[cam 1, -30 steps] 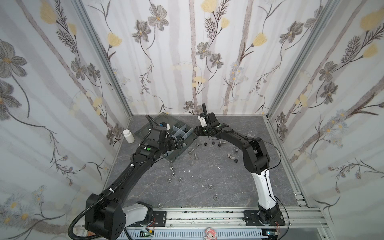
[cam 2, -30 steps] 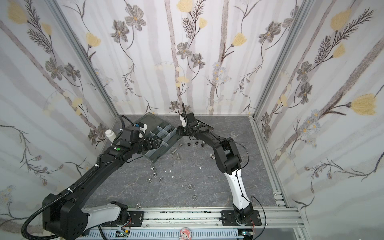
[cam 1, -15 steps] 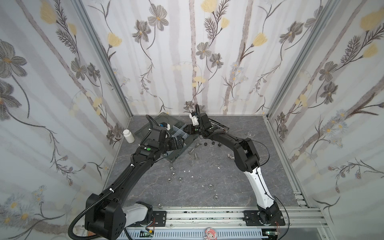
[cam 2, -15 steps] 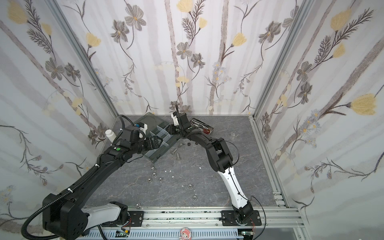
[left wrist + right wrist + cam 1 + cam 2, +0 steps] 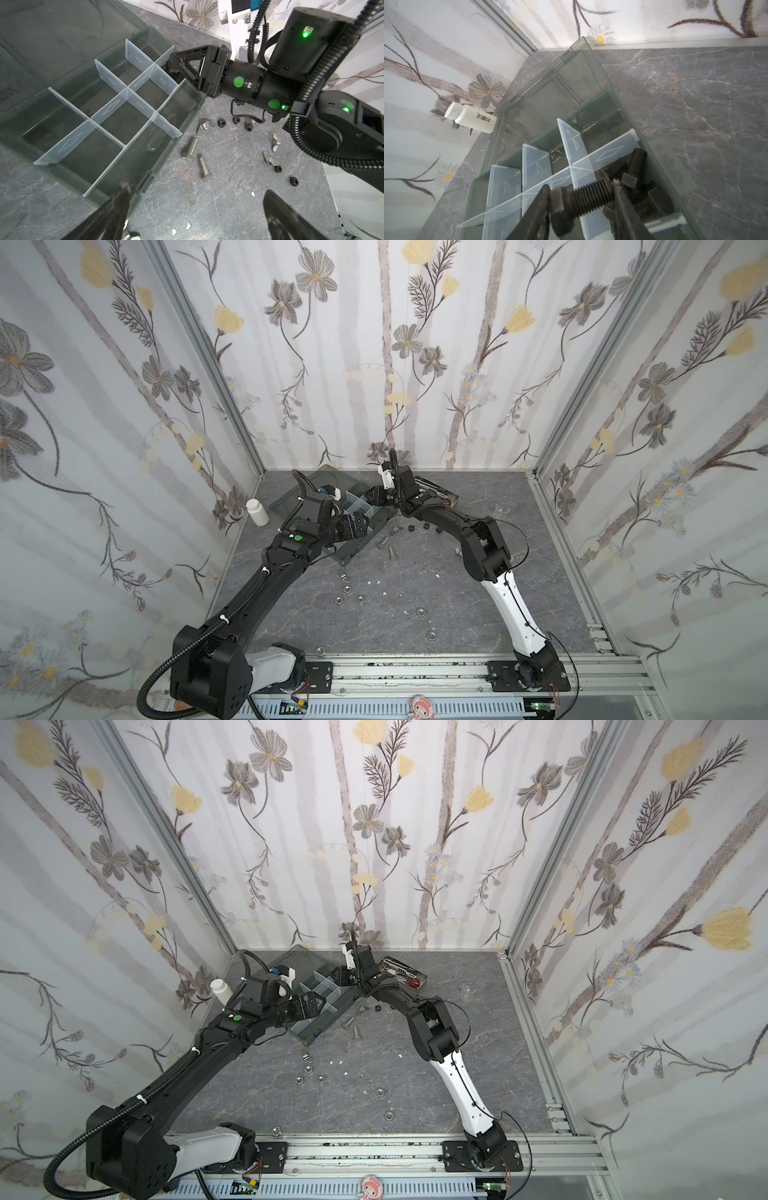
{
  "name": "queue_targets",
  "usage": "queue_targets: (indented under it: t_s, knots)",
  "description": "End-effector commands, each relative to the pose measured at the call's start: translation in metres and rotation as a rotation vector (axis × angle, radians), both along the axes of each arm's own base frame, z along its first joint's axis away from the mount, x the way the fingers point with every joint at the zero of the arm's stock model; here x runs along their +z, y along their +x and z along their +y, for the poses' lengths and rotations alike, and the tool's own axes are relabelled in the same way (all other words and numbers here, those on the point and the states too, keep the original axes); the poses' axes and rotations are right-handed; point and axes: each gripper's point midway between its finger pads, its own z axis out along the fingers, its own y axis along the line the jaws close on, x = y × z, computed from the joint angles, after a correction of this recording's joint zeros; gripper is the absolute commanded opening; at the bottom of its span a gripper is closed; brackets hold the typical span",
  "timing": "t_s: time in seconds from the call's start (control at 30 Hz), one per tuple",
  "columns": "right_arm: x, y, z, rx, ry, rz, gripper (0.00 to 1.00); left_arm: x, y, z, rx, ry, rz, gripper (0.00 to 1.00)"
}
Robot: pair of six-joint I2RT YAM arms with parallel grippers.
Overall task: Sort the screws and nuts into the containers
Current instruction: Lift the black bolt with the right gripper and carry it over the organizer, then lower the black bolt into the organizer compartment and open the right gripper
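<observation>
Black screw [image 5: 582,196] clamped crosswise in the right pincer [image 5: 172,70], over the middle compartment [image 5: 654,168] at the box's end; more black screws [image 5: 636,164] lie there, half hidden. Left pincer [image 5: 196,189] gapes wide above the worktop [image 5: 220,209], fingers cut off.

The walls [image 5: 374,344] are papered in white with grey-brown stripes and grey and yellow flowers, and the tabletop [image 5: 395,635] is patterned as dark grey marble with pale and rust veins. The organizer box [image 5: 68,124] is tinted smoky grey with milky translucent dividers [image 5: 110,79]; a black screw [image 5: 589,195], silver screws [image 5: 190,148], black nuts [image 5: 221,122] and a white bottle [image 5: 473,118] with a black barcode are seen.
</observation>
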Motion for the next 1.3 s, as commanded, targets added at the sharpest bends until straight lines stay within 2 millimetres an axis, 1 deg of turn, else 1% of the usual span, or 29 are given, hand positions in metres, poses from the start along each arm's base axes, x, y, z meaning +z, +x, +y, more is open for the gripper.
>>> queue_targets:
  t_s: [0.0, 0.2, 0.43, 0.67, 0.8, 0.87, 0.97, 1.1, 1.2, 1.27]
  knots:
    - [0.006, 0.012, -0.003, -0.037, 0.028, -0.031, 0.31, 0.001, 0.003, 0.0, 0.001, -0.005, -0.014, 1.0]
    - [0.001, 0.018, -0.007, -0.056, 0.033, -0.028, 0.32, 0.0, 0.003, -0.001, 0.001, -0.006, -0.011, 1.0]
    - [-0.006, 0.021, -0.007, -0.062, 0.044, -0.02, 0.36, -0.002, 0.004, -0.002, -0.002, -0.005, -0.003, 1.0]
    - [-0.011, 0.023, -0.007, -0.06, 0.057, -0.012, 0.46, -0.003, 0.004, -0.002, -0.001, -0.005, -0.004, 1.0]
    - [-0.011, 0.024, -0.008, -0.062, 0.068, -0.006, 0.54, -0.003, 0.004, -0.001, 0.0, -0.007, -0.004, 1.0]
    - [-0.011, 0.024, -0.008, -0.063, 0.071, -0.005, 0.57, -0.003, 0.004, -0.001, 0.001, -0.007, -0.003, 1.0]
    - [-0.01, 0.025, -0.009, -0.062, 0.076, -0.005, 0.6, -0.003, 0.004, -0.001, 0.002, -0.006, -0.003, 1.0]
    - [-0.006, 0.025, -0.009, -0.06, 0.081, -0.008, 0.6, -0.003, 0.005, 0.001, 0.006, 0.002, -0.005, 1.0]
    - [0.002, 0.023, -0.008, -0.05, 0.088, -0.016, 0.59, -0.003, 0.005, 0.003, 0.014, 0.012, -0.009, 1.0]
    - [0.013, 0.023, -0.008, -0.045, 0.093, -0.027, 0.59, -0.004, 0.006, 0.005, 0.02, 0.021, -0.008, 1.0]
